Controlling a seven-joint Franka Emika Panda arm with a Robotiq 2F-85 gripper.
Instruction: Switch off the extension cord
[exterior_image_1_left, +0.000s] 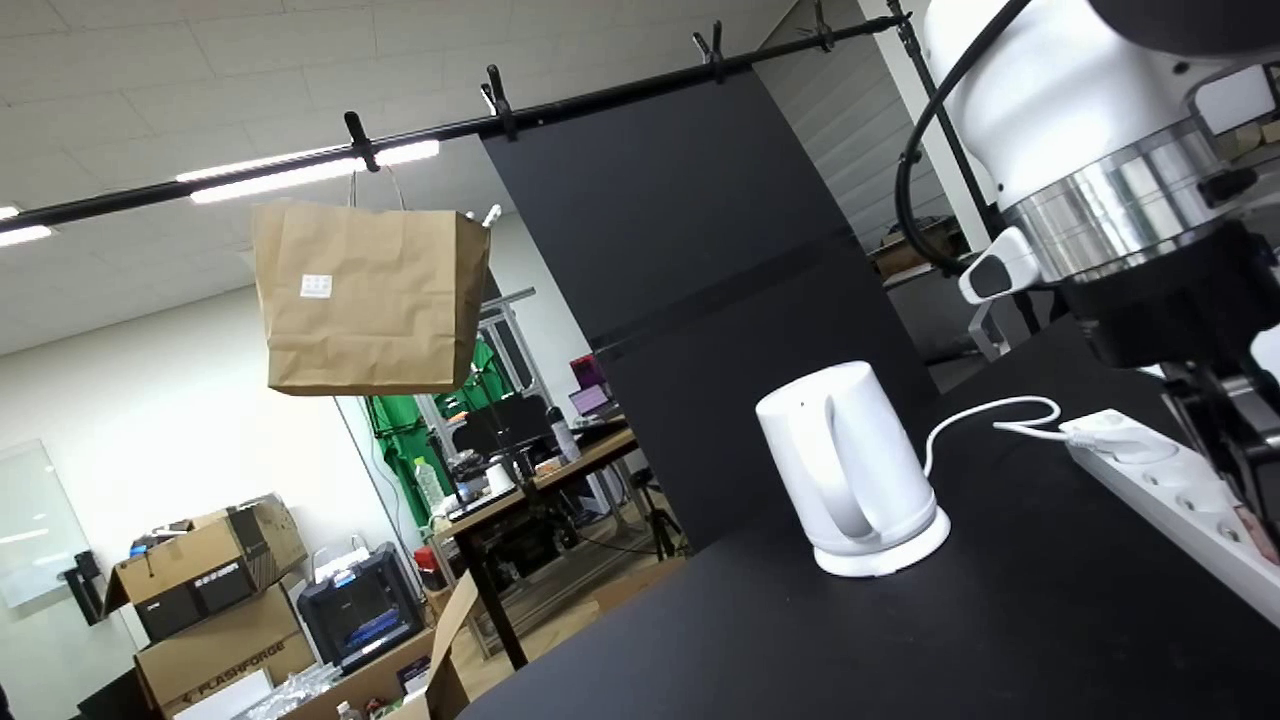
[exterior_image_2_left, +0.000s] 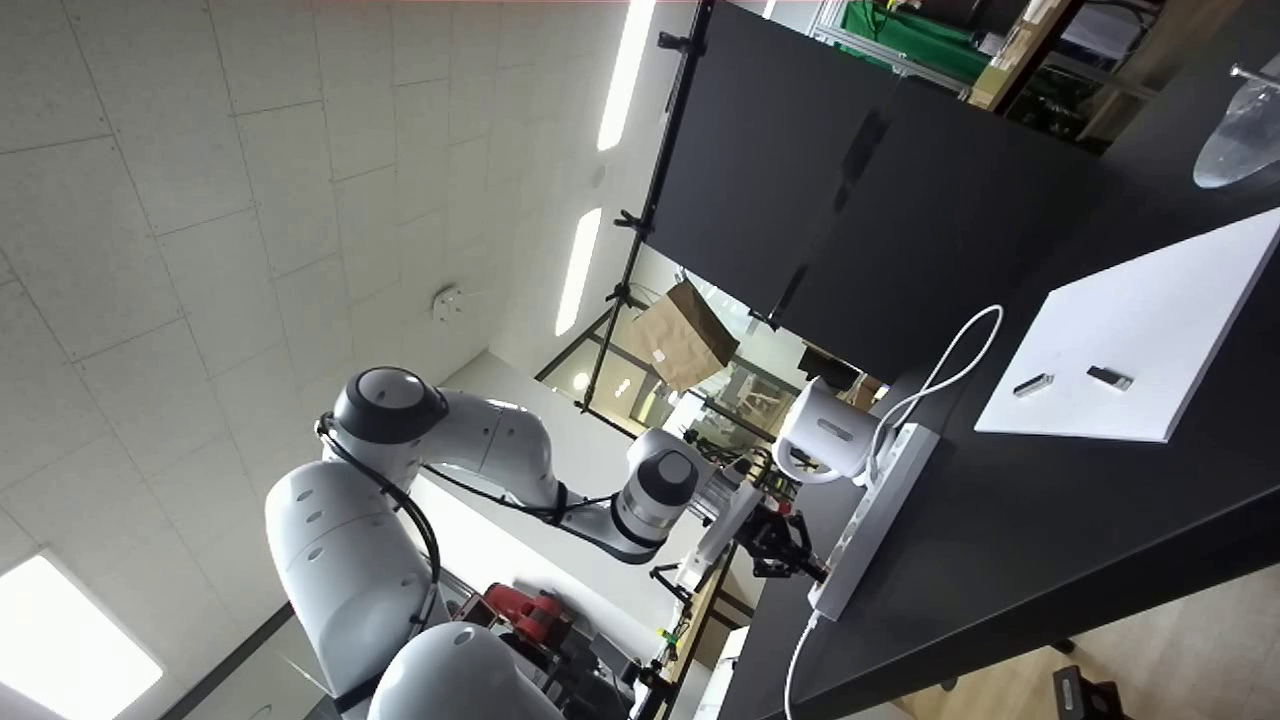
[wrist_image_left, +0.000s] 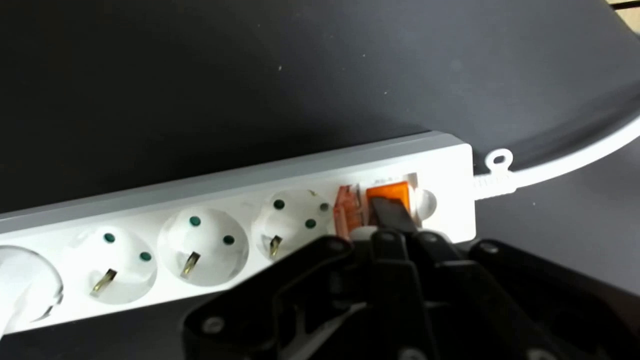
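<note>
In my wrist view the extension cord (wrist_image_left: 250, 202) slants across the frame from the left edge to right of centre, lying on the dark counter (wrist_image_left: 225, 90). I have the gripper (wrist_image_left: 392, 217) over its right-hand end, black body filling the bottom of the frame, fingers together. The tips overlap the lower part of the orange switch (wrist_image_left: 389, 191); whether they press on it I cannot tell. Just left of the switch I see a reddish clear piece (wrist_image_left: 347, 212), then three round sockets (wrist_image_left: 202, 247). In an exterior view the white kettle (exterior_image_1_left: 850, 470) stands right of centre, and a thin cord (exterior_image_1_left: 1020, 401) loops from behind it to a plug (exterior_image_1_left: 1115, 440) at the extension cord's upper end. At the right of an exterior view lies a white sheet (exterior_image_2_left: 1130, 320).
</note>
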